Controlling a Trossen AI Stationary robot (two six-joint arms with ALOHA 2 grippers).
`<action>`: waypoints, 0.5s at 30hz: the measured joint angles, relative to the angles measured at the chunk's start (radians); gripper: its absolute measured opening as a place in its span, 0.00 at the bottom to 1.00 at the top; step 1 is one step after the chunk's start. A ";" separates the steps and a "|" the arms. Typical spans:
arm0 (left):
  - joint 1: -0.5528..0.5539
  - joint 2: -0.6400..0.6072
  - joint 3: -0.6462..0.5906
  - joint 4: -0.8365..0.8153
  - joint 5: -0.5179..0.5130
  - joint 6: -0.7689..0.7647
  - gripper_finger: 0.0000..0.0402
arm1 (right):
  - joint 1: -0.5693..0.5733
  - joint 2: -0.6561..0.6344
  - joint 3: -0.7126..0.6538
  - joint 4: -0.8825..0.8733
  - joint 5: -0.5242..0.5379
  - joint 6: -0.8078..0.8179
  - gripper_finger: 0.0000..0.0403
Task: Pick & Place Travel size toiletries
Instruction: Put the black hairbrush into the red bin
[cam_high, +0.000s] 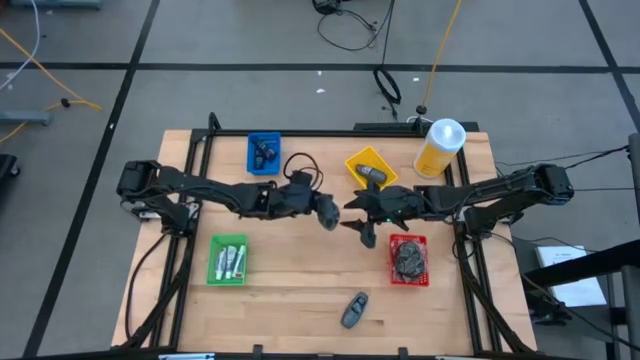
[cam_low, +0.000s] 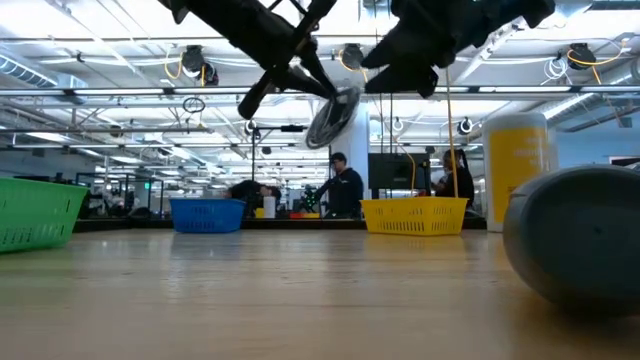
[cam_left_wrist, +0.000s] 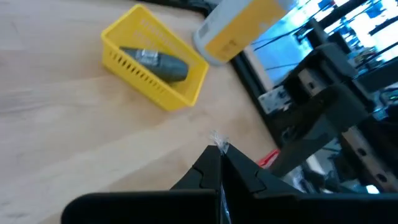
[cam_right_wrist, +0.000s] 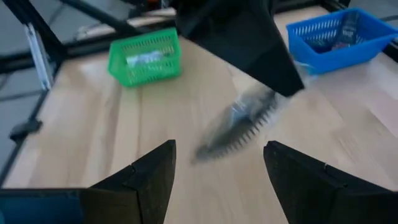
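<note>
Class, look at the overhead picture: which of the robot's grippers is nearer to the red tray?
The right. The right gripper hangs open just beside the red tray, toward the table's middle. The left gripper, shut on a grey round wrapped pad, is farther off, beyond the right gripper from the tray.

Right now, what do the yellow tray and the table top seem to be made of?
The yellow tray looks like moulded plastic: a bright, even, slightly glossy colour, with thin slotted walls. The table top looks like pale wood with a smooth matt finish: fine grain lines and plank seams run along it. I cannot tell whether it is solid wood or a veneer.
</note>
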 joint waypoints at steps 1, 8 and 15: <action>0.000 0.000 0.000 0.011 -0.003 0.001 0.00 | -0.001 0.000 0.000 0.018 -0.001 0.008 0.58; 0.000 0.000 0.000 0.103 -0.053 0.090 0.00 | -0.025 0.000 0.000 0.047 0.002 0.057 0.58; 0.000 0.000 0.000 0.137 -0.054 0.108 0.00 | -0.046 0.000 0.000 0.028 0.047 0.100 0.55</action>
